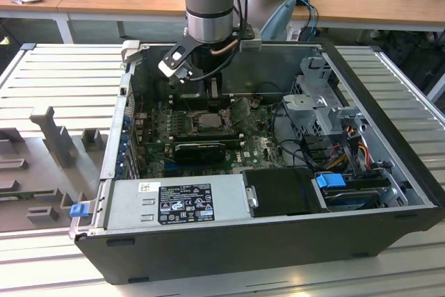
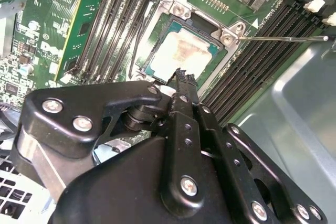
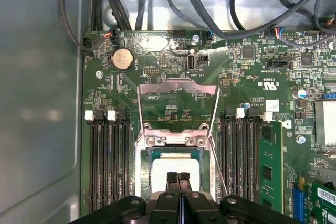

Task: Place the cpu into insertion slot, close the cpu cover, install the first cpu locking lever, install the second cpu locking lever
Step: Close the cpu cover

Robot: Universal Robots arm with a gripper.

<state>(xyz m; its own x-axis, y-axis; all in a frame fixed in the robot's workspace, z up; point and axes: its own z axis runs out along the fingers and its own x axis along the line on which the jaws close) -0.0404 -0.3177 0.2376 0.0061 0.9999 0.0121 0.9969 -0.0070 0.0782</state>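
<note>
In the exterior view the arm [image 1: 208, 5] reaches down into the open case [image 1: 278, 234], over the board. The second wrist view shows the gripper [image 2: 184, 77] clenched on nothing, its tip just above the cpu [image 2: 178, 51], which lies in the slot [image 2: 176, 8]. The first wrist view adds the cover [image 3: 178, 84] (open, clear of the cpu).

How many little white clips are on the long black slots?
4. Two white clips sit near the grey case wall, two on the other side of the cpu cover. More may be hidden behind the tool.
</note>
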